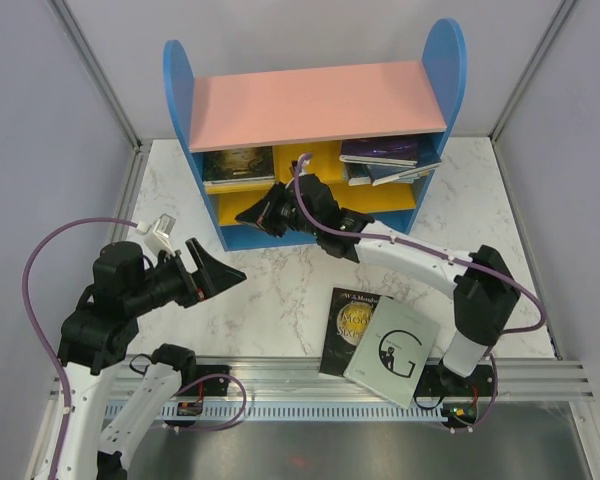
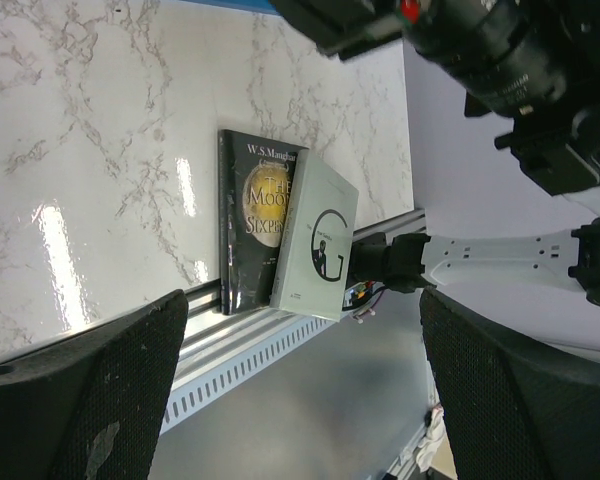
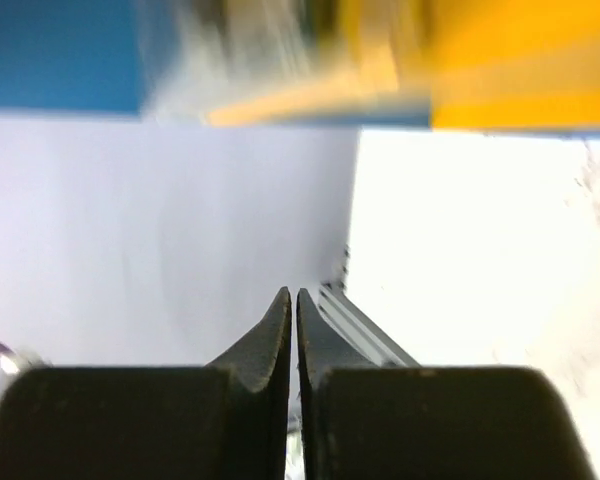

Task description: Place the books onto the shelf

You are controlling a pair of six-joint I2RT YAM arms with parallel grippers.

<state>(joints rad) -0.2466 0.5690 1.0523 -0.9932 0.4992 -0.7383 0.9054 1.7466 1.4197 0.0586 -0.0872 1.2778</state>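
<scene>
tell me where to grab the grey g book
Likely its near edge, coming from the arms' side. The grey G book lies flat and thin, tilted atop the black book, and that end juts out over the rail, where a pincer finger might slip under.

Grey book (image 2: 318,240): "G"; black book (image 2: 248,215): "Moon"

My marble table (image 1: 280,290) carries the shelf (image 1: 310,100), just beyond my right gripper's (image 1: 252,215) closed jaws. On its upper board, a green-gold book (image 1: 237,163) lies above them and a stack (image 1: 385,160) off to their right. Ahead of my left gripper's (image 1: 220,270) spread jaws, the black book (image 1: 348,325) lies on the table, overlapped by the grey book (image 1: 392,350).
</scene>
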